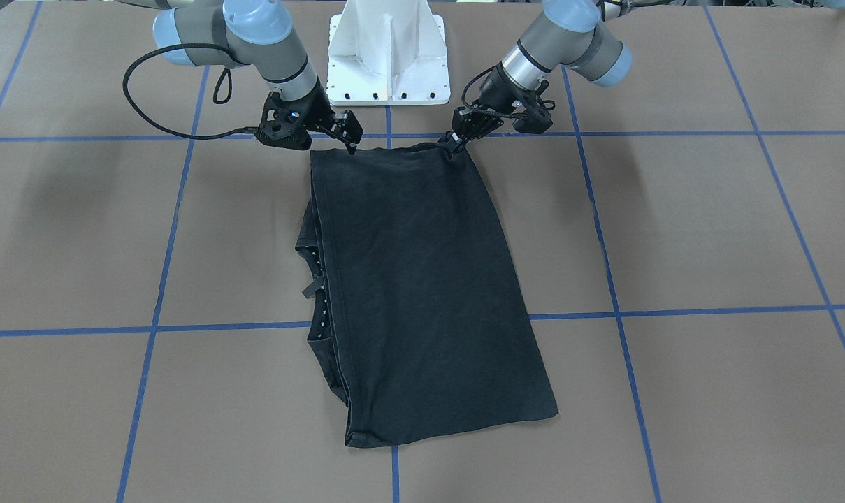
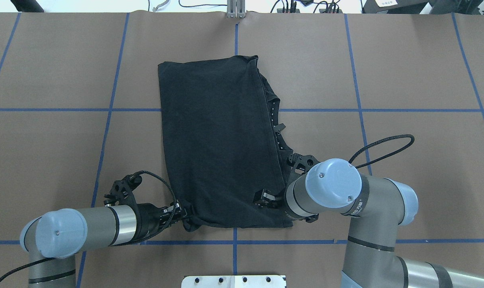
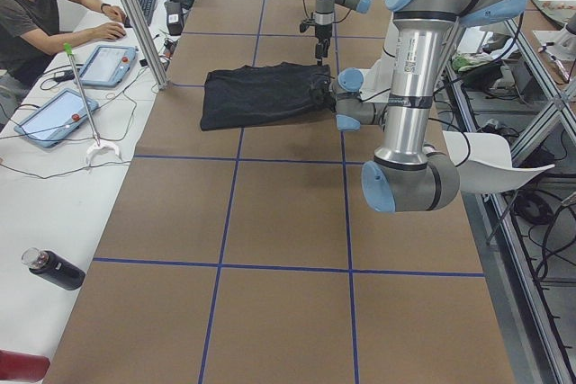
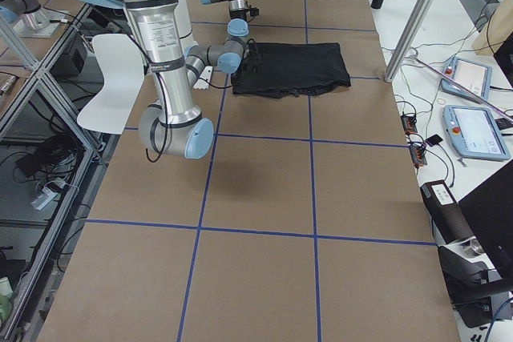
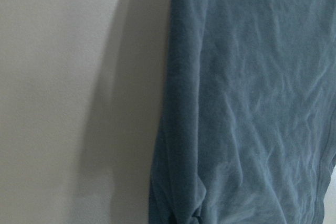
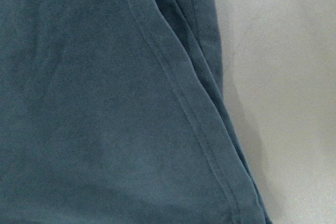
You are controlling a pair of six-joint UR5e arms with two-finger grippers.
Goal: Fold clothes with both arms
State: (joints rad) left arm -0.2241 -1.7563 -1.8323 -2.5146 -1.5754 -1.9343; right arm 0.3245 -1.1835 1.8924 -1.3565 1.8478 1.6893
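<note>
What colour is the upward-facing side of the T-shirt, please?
Plain black; the T-shirt shows best in the overhead exterior view.

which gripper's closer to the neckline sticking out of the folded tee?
Right. The right gripper is at the T-shirt corner on the neckline side; the left gripper is at the opposite near corner.

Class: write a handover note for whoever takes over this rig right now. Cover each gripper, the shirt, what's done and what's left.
Left gripper: shut on the shirt, at one robot-side corner.
Right gripper: at the other robot-side corner; open.
Shirt: flat on the table, plain side up.
Done: folded in half, hem up to the neckline.
To do: probably fold the robot-side end over towards the far end.
</note>
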